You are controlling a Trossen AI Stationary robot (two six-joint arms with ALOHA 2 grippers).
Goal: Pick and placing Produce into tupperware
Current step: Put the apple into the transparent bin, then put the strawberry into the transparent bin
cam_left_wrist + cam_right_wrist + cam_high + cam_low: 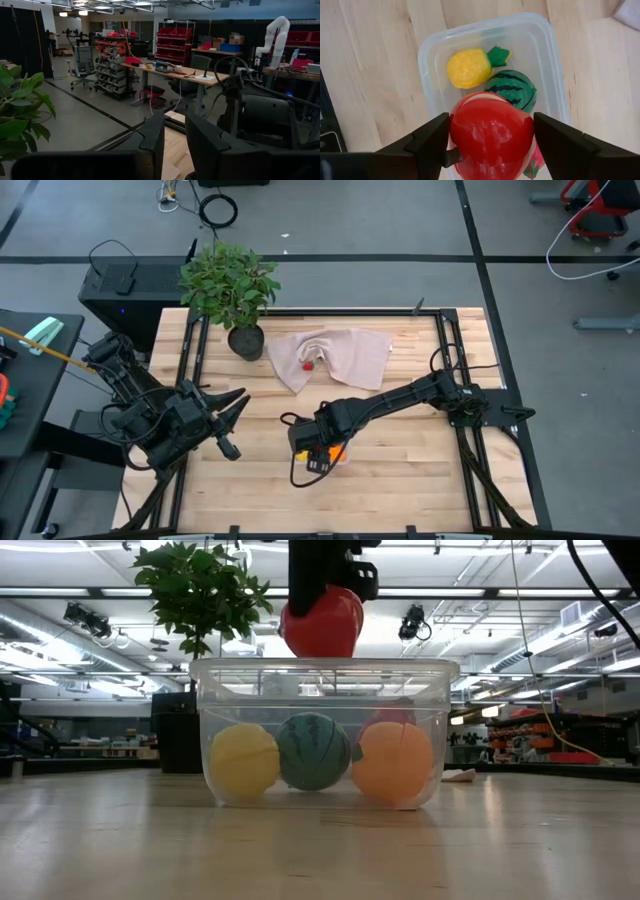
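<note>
The clear tupperware [225,670] stands on the wooden table, near the front middle. In it lie a yellow piece [467,67], a dark green striped round one [512,90] and an orange one [392,762]. A reddish piece [536,161] shows partly at its edge. My right gripper [492,125] hangs over the tupperware, shut on a red produce piece [322,622]. My left gripper [175,145] waits raised and level at the table's left, narrowly open and holding nothing. In the high view my right gripper [318,448] hides most of the tupperware. My right gripper pinches the red produce by two opposite sides [457,137] between its two fingers. The fingers come from above, pointing steeply down. The piece is lifted clear and hangs over the tupperware's opening, with its underside about level with the rim.
A beige cloth [340,355] lies crumpled at the far middle with a small red thing [308,363] on it. A potted plant [230,285] stands at the far left corner. Bare wood lies around the tupperware, to the table's right and along its near edge.
</note>
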